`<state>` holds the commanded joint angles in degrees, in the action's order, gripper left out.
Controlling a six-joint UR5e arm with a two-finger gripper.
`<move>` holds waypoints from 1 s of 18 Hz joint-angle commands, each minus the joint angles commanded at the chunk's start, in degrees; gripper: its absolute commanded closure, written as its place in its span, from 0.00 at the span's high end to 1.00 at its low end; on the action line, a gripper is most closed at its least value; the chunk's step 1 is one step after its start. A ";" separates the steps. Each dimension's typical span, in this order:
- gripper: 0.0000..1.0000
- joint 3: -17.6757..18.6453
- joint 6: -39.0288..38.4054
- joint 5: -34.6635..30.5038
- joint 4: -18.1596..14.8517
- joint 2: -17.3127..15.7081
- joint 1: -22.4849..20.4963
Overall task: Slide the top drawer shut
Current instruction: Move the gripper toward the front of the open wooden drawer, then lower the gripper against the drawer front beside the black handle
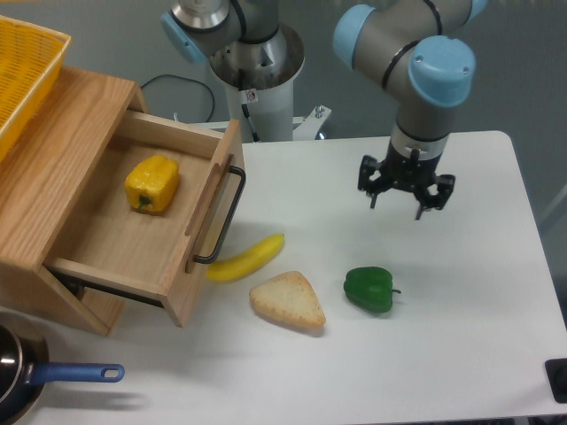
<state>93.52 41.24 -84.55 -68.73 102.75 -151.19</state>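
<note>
One drawer matters here: the top drawer [133, 221] stands pulled well out of the cabinet [53, 177] at the nine o'clock side of the table [461, 354], with a yellow pepper [151, 183] lying inside it. It looks stiff and solid, probably sliding on rails, so a flat, steady push on the front panel should suit it better than any grasp. Its black bar handle [223, 219] offers a firm spot, though the wood beside it would serve as well. A banana [247, 258] lies just beside the handle at its five o'clock and could get nudged. Bread [288, 301] and a green pepper [368, 289] sit further toward three o'clock. The gripper [406, 197] hangs well apart from the drawer, above the green pepper at its twelve o'clock, fingers spread and holding nothing.
</note>
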 joint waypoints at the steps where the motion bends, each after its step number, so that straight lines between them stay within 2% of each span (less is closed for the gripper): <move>1: 0.07 -0.09 -1.33 0.00 0.00 -0.26 1.14; 2: 0.00 -0.35 -2.56 0.17 -0.09 -0.27 2.11; 6: 0.00 -1.14 -7.92 1.31 -0.44 -1.05 6.33; 10: 0.00 -1.14 -9.86 6.05 -1.05 -3.51 7.31; 13: 0.00 -1.06 -9.95 6.50 -4.47 -4.39 8.89; 18: 0.00 -0.79 -11.18 6.68 -7.03 -4.75 13.01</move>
<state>92.72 30.06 -77.87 -75.76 98.00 -138.17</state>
